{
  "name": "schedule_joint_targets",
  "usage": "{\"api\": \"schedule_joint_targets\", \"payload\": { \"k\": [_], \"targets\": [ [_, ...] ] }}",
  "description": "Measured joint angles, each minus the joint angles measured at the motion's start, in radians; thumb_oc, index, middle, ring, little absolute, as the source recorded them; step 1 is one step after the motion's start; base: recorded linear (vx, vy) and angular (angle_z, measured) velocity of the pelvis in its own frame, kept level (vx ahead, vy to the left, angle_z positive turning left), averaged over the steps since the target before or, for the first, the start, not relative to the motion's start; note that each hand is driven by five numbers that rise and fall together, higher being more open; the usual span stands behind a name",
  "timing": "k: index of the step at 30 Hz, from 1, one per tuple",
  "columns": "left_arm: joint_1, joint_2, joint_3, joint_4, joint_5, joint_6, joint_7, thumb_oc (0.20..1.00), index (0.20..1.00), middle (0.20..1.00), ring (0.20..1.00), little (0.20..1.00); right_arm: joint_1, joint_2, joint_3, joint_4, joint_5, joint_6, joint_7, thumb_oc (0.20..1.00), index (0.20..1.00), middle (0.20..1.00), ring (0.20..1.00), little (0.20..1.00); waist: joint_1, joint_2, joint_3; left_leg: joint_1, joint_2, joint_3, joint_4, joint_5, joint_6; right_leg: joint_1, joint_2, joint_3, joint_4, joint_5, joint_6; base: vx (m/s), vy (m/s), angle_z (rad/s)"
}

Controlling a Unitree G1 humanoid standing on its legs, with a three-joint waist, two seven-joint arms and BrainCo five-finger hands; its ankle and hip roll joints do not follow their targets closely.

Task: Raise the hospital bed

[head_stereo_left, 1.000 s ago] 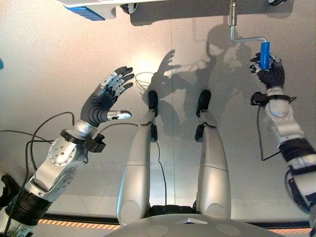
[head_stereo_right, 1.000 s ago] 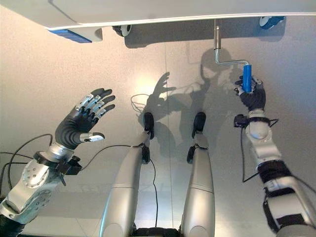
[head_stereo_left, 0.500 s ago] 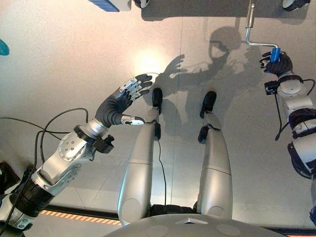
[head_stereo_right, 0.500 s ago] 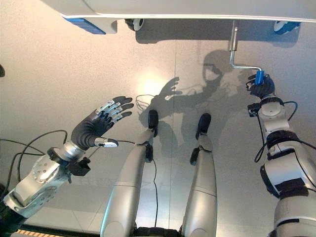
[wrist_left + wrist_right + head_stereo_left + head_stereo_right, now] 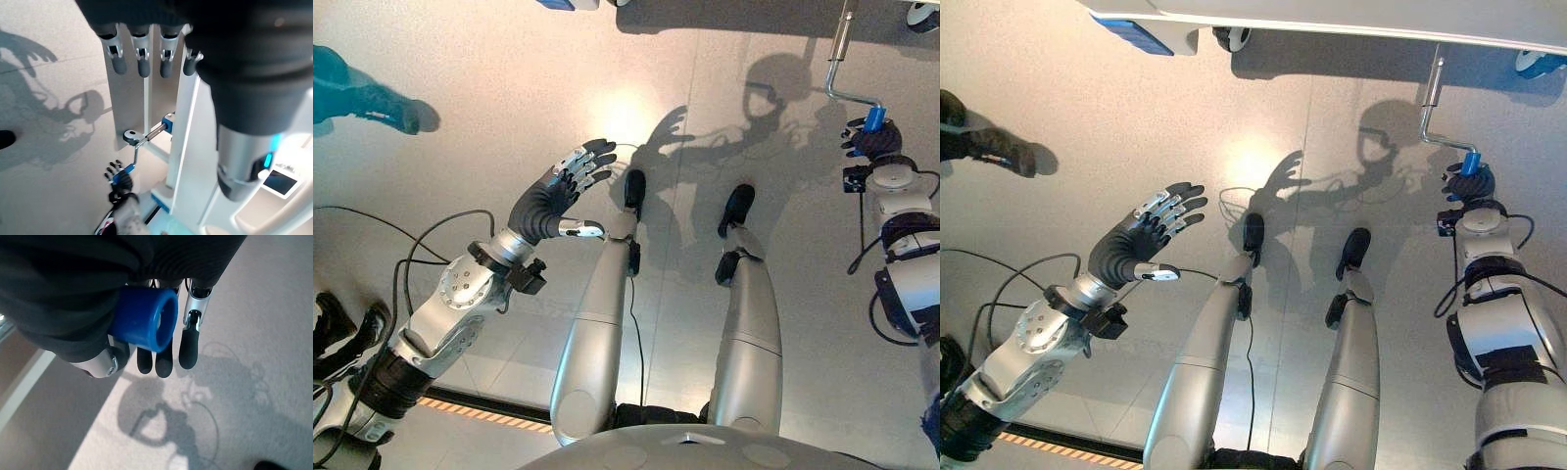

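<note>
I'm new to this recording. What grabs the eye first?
The right hand, far out at upper right, is curled round the blue handle of the bed's metal crank. The left hand is raised with fingers spread, holding nothing. A person's shoe stands at the left.

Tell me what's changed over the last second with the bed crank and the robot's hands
The right hand has kept its grip on the crank's blue handle and swung it round; the crank arm now angles differently under the hospital bed. A person's shoe has come into view on the floor. The left hand stays open and raised, holding nothing. The camera has shifted too.
</note>
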Motion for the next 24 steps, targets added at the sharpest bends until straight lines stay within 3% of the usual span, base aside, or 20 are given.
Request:
{"api": "schedule_joint_targets", "payload": {
  "k": [9, 15, 19, 24],
  "targets": [
    [-0.012, -0.030, 0.002, 0.005, 0.005, 0.005, 0.030, 1.000, 1.000, 1.000, 1.000, 1.000, -0.019, 0.050, -0.031, 0.020, 0.041, 0.006, -0.040, 0.200, 0.200, 0.200, 0.200, 0.200, 0.017, 0.026, -0.002, -0.030, -0.001, -0.021, 0.018, 0.000, -0.013, -0.032, -0.003, -0.014, 0.038, -0.020, -0.013, 0.00, 0.054, 0.03],
    [-0.019, -0.035, 0.005, 0.014, 0.009, 0.006, 0.052, 1.000, 1.000, 1.000, 1.000, 1.000, -0.055, 0.065, -0.017, 0.038, 0.040, 0.055, -0.056, 0.200, 0.200, 0.200, 0.200, 0.200, 0.031, 0.045, -0.002, -0.046, -0.004, -0.047, 0.030, 0.002, -0.025, -0.048, -0.009, -0.034, 0.080, -0.044, -0.022, 0.00, 0.045, 0.09],
    [-0.022, -0.043, 0.012, 0.017, 0.009, 0.006, 0.066, 1.000, 1.000, 1.000, 1.000, 1.000, -0.064, 0.066, 0.003, 0.038, 0.036, 0.071, -0.062, 0.200, 0.200, 0.200, 0.200, 0.200, 0.033, 0.049, -0.003, -0.047, -0.004, -0.052, 0.031, 0.005, -0.031, -0.056, -0.010, -0.036, 0.100, -0.055, -0.031, 0.00, 0.047, 0.03],
    [-0.037, -0.048, 0.033, 0.018, 0.010, 0.005, 0.082, 1.000, 1.000, 1.000, 1.000, 1.000, -0.086, 0.069, 0.087, 0.042, -0.043, 0.096, -0.073, 0.200, 0.200, 0.200, 0.200, 0.200, 0.053, 0.079, -0.006, -0.069, -0.001, -0.079, 0.039, 0.010, -0.045, -0.067, -0.009, -0.065, 0.113, -0.067, -0.047, 0.01, 0.037, 0.08]
  ]
}}
